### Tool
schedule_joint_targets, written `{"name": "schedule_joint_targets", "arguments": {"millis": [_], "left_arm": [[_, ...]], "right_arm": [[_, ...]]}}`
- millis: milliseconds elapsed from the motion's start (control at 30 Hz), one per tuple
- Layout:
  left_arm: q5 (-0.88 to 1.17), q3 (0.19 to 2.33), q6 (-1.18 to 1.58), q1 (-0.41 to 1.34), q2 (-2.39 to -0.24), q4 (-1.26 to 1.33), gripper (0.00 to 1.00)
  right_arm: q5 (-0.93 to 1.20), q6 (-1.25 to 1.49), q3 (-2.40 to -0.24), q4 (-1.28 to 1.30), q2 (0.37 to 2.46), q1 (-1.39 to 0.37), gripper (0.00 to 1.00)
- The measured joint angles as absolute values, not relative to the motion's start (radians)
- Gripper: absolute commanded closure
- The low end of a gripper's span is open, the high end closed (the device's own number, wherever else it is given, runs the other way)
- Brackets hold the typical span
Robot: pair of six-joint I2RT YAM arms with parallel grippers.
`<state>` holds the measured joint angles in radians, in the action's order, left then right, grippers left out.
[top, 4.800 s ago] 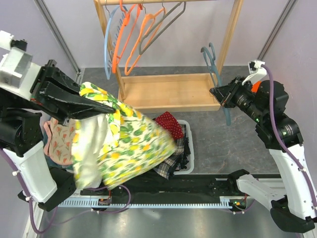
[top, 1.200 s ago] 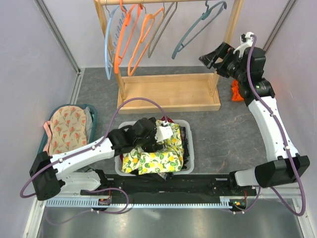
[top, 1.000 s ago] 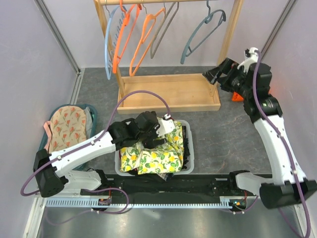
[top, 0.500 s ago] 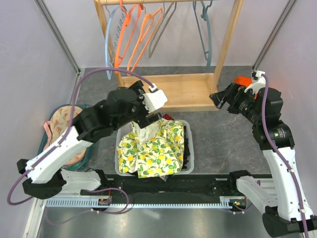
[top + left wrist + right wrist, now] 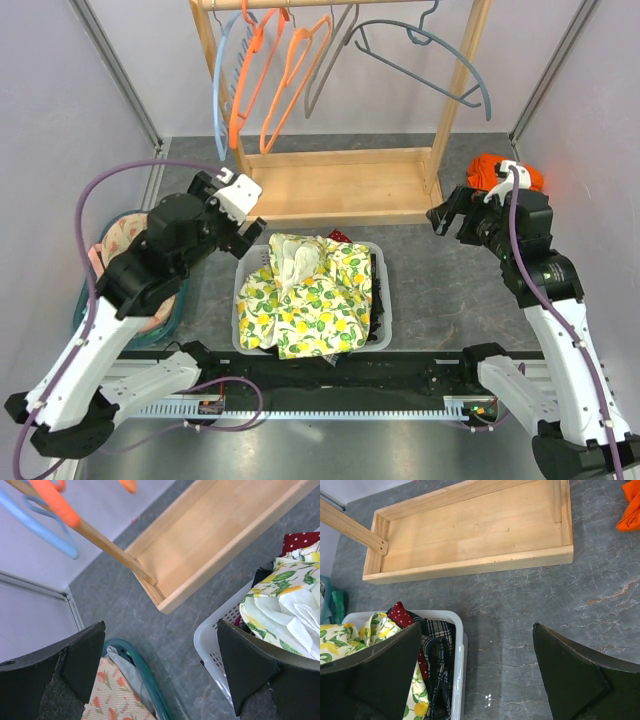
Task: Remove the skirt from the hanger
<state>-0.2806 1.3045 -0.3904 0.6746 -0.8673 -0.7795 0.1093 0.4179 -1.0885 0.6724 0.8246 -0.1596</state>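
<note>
Grey marbled floor [image 5: 450, 290], walled by pale panels, lies open between a white perforated basket [image 5: 388, 318] and a wooden rack [image 5: 340, 185]. The skirt [image 5: 437, 630], white with a lemon print, lies in the basket, on top of other clothes. The hanger [image 5: 296, 52], thin and blue-grey, hangs bare on the rack's rail. The left gripper [image 5: 160, 640] and right gripper [image 5: 476, 630] hover either side of the basket, jaws wide apart, holding nothing.

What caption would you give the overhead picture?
Left gripper and right gripper hover open beside a laundry basket topped by a lemon-print garment.
</note>
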Motion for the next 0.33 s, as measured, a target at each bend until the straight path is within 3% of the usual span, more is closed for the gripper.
{"name": "schedule_joint_targets", "arguments": {"millis": [333], "left_arm": [[-0.196, 1.291, -0.326, 0.599, -0.92, -0.742, 0.01]], "right_arm": [[0.059, 0.392, -1.089, 0.673, 0.82, -0.207, 0.02]]}}
